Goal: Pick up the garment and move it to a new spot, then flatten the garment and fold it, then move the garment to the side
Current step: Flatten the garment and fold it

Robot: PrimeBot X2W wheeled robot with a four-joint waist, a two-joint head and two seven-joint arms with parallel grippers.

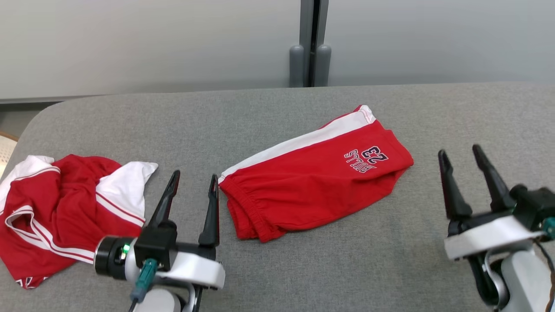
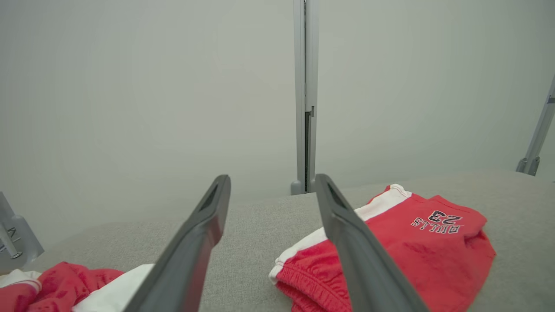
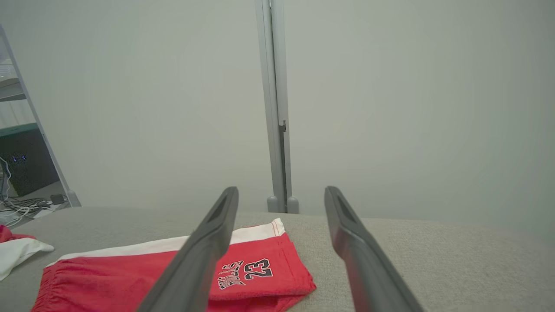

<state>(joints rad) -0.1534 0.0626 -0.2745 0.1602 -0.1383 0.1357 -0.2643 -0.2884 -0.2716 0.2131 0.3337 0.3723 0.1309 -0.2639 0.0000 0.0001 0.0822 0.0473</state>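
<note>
Red shorts, folded, mid-way along the grey table between left gripper and right gripper, both spread wide and empty; risk: pinching only the top layer would undo the fold, or the left snags the crumpled jersey.

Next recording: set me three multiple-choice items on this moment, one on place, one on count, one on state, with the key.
1. Where is the crumpled jersey from the folded shorts? A) robot's left B) robot's right C) on top
2. Garments on the table? A) one B) two C) three
3. The left gripper has its jaws: A) shut on shorts B) open, empty C) shut on jersey
Key: 1A, it lies apart, leftward; 2B, jersey and shorts; 3B, they stand spread with nothing between.
</note>
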